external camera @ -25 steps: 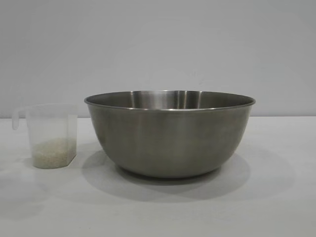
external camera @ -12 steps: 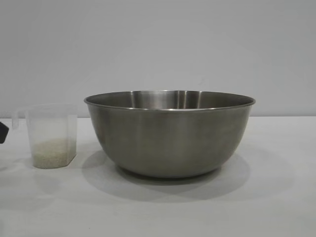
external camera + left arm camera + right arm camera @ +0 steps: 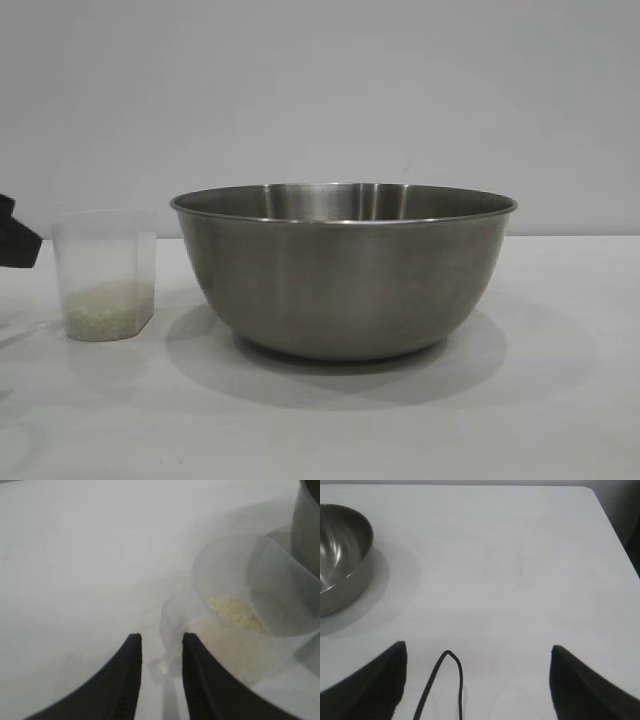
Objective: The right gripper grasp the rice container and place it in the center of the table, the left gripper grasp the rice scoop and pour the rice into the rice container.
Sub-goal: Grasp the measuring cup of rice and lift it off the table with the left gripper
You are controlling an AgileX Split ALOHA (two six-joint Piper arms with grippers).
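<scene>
The rice container [image 3: 345, 280], a wide steel bowl, stands in the middle of the white table [image 3: 560, 420]. To its left stands the rice scoop [image 3: 104, 270], a clear plastic cup with a pale layer of rice [image 3: 105, 305] at the bottom. My left gripper [image 3: 18, 240] reaches in from the left edge and covers the scoop's handle. In the left wrist view this gripper [image 3: 160, 640] stands open narrowly, its fingers on either side of the loop handle [image 3: 172, 615] of the scoop [image 3: 250, 580]. My right gripper [image 3: 477, 650] hangs wide open over bare table, well away from the bowl [image 3: 340, 555].
A thin black cable [image 3: 452, 670] loops between the right gripper's fingers. The bowl's wall [image 3: 310, 525] rises close behind the scoop. The table's far edge and corner [image 3: 590, 490] show in the right wrist view. A plain grey wall stands behind.
My left gripper has come in from the left edge toward the scoop and now hides its handle. The scoop and bowl have not moved.
</scene>
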